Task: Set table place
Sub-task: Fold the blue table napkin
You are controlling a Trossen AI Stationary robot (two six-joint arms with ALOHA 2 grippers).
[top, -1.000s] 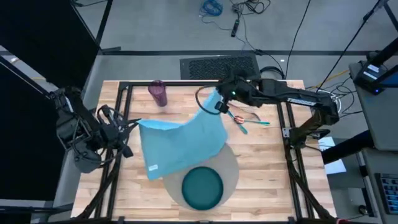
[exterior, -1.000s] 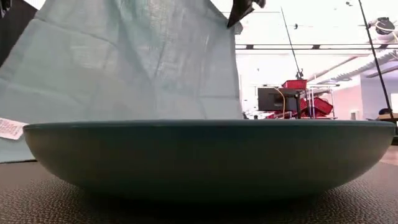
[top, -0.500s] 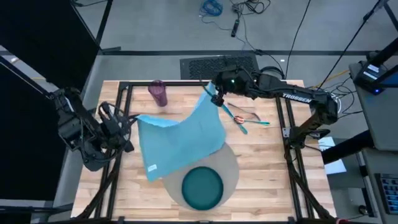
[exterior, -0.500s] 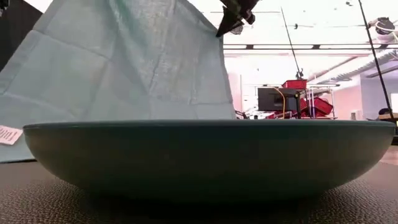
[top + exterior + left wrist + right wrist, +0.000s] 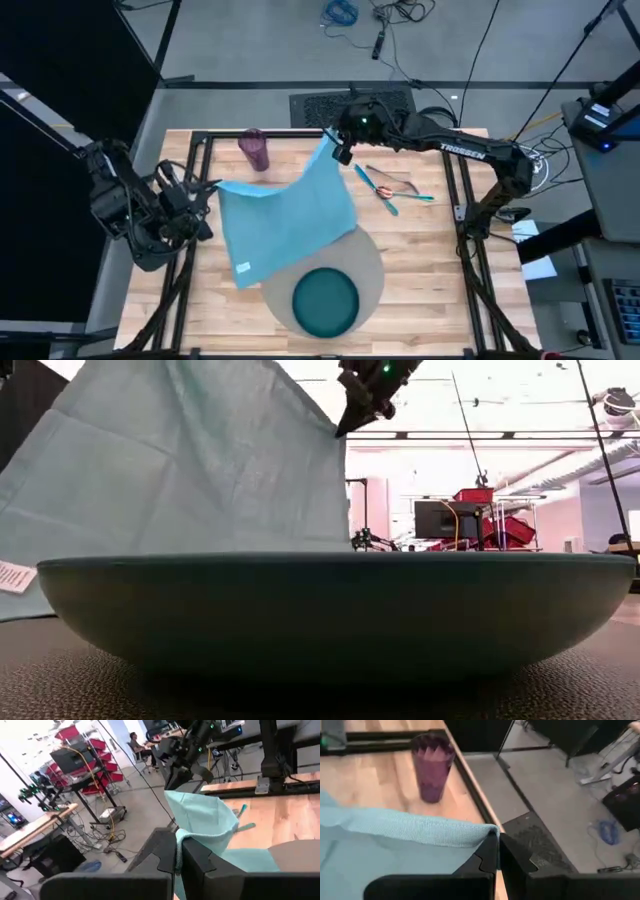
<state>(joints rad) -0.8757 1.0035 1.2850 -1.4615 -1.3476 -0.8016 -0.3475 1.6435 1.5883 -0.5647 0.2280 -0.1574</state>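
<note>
A light-blue napkin [image 5: 285, 215] is stretched between both grippers above the table [image 5: 430, 250]. My left gripper [image 5: 208, 190] is shut on its left corner, my right gripper [image 5: 338, 152] on its far right corner. The napkin's lower part, with a white tag [image 5: 245, 268], reaches the table and the far edge of the round grey-beige mat [image 5: 372, 262]. A teal plate [image 5: 325, 302] sits on the mat. The purple cup [image 5: 254, 149] stands at the far edge, behind the cloth. Teal-handled cutlery [image 5: 392, 192] lies to the right. My left gripper pinches the napkin's left top corner [image 5: 178, 839] between its two fingers, coming roughly level from the table's left. The corner is bunched in the hold and lifted clear. My right gripper pinches the far right corner [image 5: 489, 830] at the hemmed edge, fingers slanting down. The cloth hangs from it, fairly taut toward the left gripper.
The black metal frame [image 5: 462, 215] borders the tabletop. Bare wood shows at the near left [image 5: 200, 310] and the right [image 5: 430, 280]. The plate fills the foreground of the low view. Shelves, cables and a seated person [image 5: 136, 742] are in the room beyond.
My right gripper has moved toward the table's far edge and a little left, still shut on its corner. The napkin's right side still reaches the far edge of the mat, and its overall shape has changed little.
</note>
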